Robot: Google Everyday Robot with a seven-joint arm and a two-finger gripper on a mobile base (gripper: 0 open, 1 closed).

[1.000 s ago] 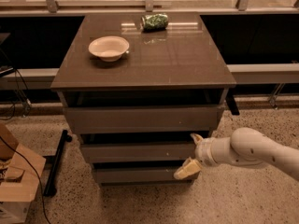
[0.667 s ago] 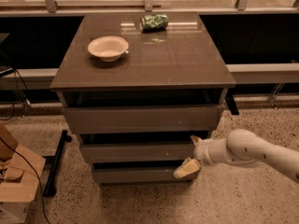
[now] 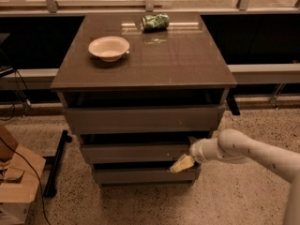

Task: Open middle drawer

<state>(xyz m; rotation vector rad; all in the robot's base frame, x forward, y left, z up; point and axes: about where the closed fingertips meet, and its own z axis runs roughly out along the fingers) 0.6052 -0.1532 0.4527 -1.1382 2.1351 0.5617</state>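
Note:
The middle drawer [image 3: 133,153] is the grey-brown flat front between the wide top drawer [image 3: 140,119] and the narrow bottom drawer [image 3: 140,176], with a dark gap above it. My gripper [image 3: 186,153] is at the right end of the middle drawer's front, reaching in from the right on a white arm. It is open. The pale lower finger [image 3: 180,164] lies at the front's bottom edge. The upper finger sits at the top edge, mostly hidden in the dark gap.
On the cabinet top [image 3: 187,69] stand a cream bowl [image 3: 108,48] and a green can on its side [image 3: 155,21]. A cardboard box [image 3: 16,182] and a black bar [image 3: 57,161] are on the floor to the left. A low ledge runs behind.
My gripper has shifted slightly left along the middle drawer's front. The drawer itself has not visibly moved.

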